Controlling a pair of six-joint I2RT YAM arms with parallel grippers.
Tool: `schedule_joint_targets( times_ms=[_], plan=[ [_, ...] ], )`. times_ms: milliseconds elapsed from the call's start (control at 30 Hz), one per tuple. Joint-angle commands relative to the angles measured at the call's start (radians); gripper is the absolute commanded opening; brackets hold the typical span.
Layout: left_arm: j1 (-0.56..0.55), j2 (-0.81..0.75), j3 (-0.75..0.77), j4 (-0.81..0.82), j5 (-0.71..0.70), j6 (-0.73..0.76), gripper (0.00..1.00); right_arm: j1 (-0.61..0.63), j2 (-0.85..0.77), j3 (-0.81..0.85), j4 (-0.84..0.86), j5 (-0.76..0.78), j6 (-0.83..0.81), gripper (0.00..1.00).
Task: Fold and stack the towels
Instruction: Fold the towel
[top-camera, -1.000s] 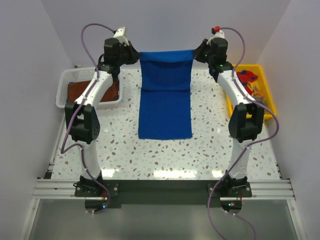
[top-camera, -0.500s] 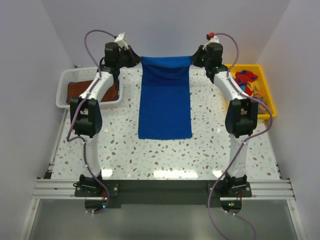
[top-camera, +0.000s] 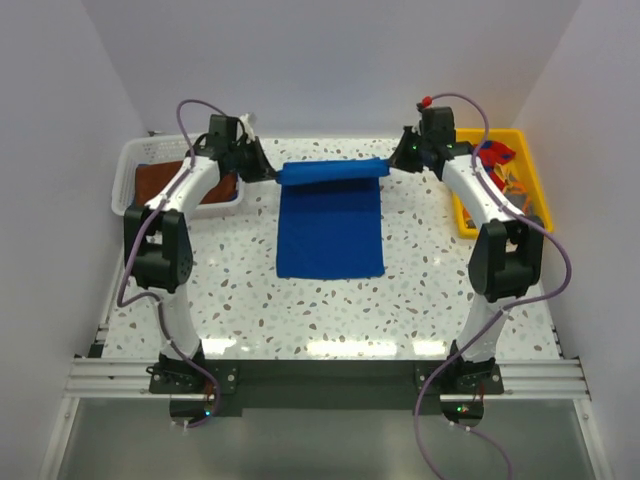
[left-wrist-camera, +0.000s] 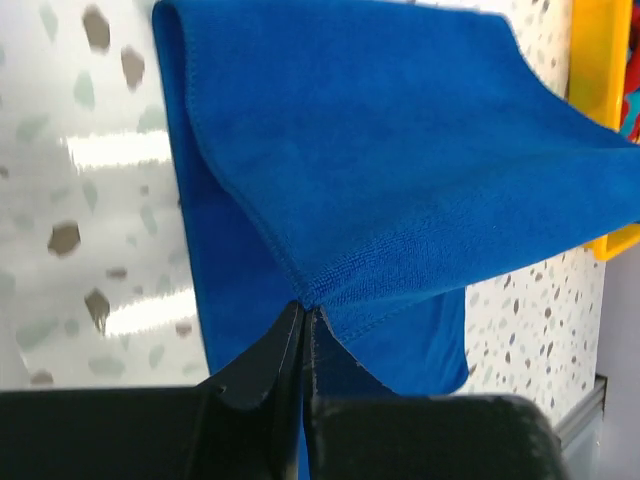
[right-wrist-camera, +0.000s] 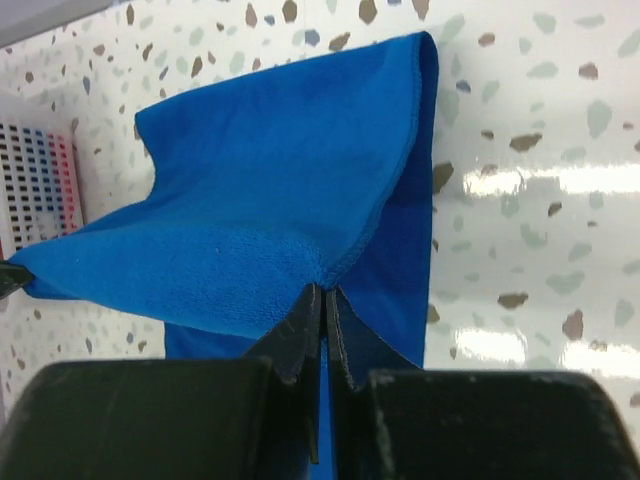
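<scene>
Left gripper (top-camera: 268, 172) and right gripper (top-camera: 392, 163) each pinch a corner of the blue towel (top-camera: 330, 228) at twelve o'clock, first fold half made; towels (top-camera: 497, 158) in the tray (top-camera: 537, 190) at two o'clock wait.

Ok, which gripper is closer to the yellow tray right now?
Right. The right gripper grips one corner of the blue towel, just left of the yellow tray; the left gripper grips the other, across the towel by the white basket.
</scene>
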Motion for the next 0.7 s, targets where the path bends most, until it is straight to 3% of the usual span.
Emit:
schedule_joint_targets(
  times_ms=[0, 433, 667],
  plan=[
    [0.009, -0.128, -0.09, -0.083, -0.012, 0.002, 0.0, -0.001, -0.091, -0.04, -0.108, -0.026, 0.022, 0.0],
    [0.006, -0.301, -0.315, -0.083, -0.037, 0.016, 0.0, 0.01, -0.26, -0.292, -0.114, -0.046, 0.039, 0.0],
    [-0.001, -0.338, -0.286, -0.162, -0.041, 0.025, 0.0, 0.014, -0.275, -0.264, -0.159, -0.057, 0.03, 0.0]
  ],
)
